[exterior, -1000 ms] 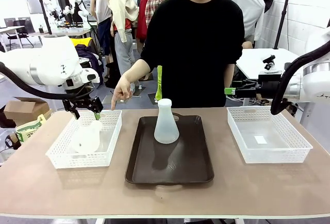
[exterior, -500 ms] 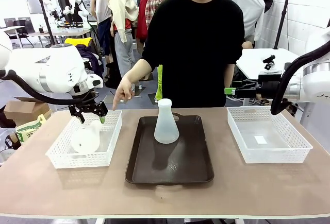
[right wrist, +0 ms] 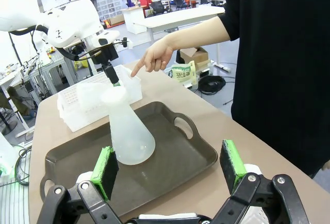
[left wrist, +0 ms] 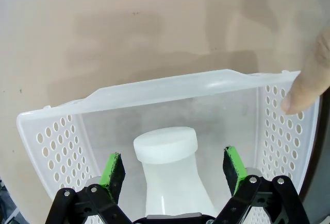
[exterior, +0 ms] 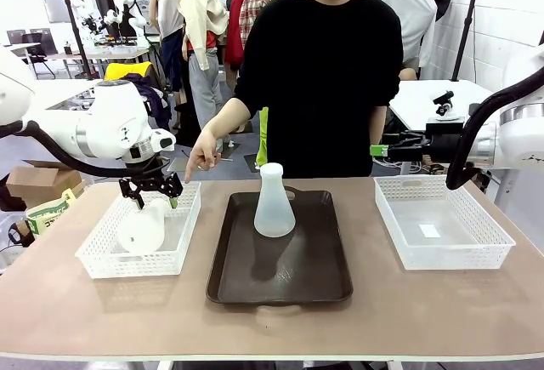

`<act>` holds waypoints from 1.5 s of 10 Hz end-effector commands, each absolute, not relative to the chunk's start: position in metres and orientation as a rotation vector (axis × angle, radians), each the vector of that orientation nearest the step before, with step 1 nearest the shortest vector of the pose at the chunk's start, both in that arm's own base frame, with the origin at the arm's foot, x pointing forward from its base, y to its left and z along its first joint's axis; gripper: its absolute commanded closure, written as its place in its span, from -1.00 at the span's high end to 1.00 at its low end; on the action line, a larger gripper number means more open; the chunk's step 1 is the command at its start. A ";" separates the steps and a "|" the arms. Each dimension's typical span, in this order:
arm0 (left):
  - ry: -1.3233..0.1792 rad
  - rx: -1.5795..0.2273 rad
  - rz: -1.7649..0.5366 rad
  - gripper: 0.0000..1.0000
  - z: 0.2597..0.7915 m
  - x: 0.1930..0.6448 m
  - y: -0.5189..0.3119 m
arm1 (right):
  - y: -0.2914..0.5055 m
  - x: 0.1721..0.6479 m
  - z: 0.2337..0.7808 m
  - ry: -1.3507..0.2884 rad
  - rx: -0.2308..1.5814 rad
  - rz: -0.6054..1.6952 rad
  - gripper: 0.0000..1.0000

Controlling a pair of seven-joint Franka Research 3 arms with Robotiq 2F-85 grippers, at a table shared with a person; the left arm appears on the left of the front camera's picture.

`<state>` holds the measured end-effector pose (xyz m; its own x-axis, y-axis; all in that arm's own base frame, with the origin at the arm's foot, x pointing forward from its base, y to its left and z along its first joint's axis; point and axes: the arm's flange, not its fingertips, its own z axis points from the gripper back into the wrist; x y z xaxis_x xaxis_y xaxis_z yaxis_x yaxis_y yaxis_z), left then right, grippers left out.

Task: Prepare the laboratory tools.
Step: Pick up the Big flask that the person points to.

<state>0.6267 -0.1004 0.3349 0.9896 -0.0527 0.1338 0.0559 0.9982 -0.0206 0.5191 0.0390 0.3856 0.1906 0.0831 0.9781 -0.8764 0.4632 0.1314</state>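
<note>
Left gripper (exterior: 150, 193) wide open, pads either side of basket flask (exterior: 140, 227) neck, not touching; arm angled down over white basket (exterior: 92, 259) by table's left edge. Right gripper (right wrist: 169, 170) wide open, empty. Second flask (exterior: 274, 204) upright on tray (exterior: 280, 289), mid-table.

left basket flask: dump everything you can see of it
Translucent frosted-white conical flask, wide base, narrow neck with a flat round rim. It sits inside the white mesh basket on the robot's left, lying on its side. The left gripper straddles its neck, fingers open, green pads clear of it.
</note>
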 end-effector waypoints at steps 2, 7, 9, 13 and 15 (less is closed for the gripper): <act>-0.113 0.021 -0.004 1.00 0.337 0.632 -0.103 | 0.040 0.518 0.385 -1.183 0.841 0.801 1.00; -0.110 0.002 0.015 1.00 0.335 0.629 -0.096 | 0.040 0.518 0.385 -1.183 0.841 0.801 1.00; -0.103 -0.006 0.018 1.00 0.336 0.628 -0.097 | 0.040 0.518 0.385 -1.183 0.841 0.801 1.00; -0.087 -0.015 -0.002 0.39 0.337 0.625 -0.097 | 0.040 0.518 0.385 -1.183 0.841 0.801 1.00; -0.081 -0.011 -0.004 -0.40 0.336 0.623 -0.096 | 0.040 0.518 0.385 -1.183 0.841 0.801 1.00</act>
<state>0.6250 -0.0956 0.3322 0.9955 -0.0151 0.0931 0.0162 0.9998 -0.0120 0.5191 0.0390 0.3856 0.1906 0.0831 0.9781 -0.8764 0.4632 0.1314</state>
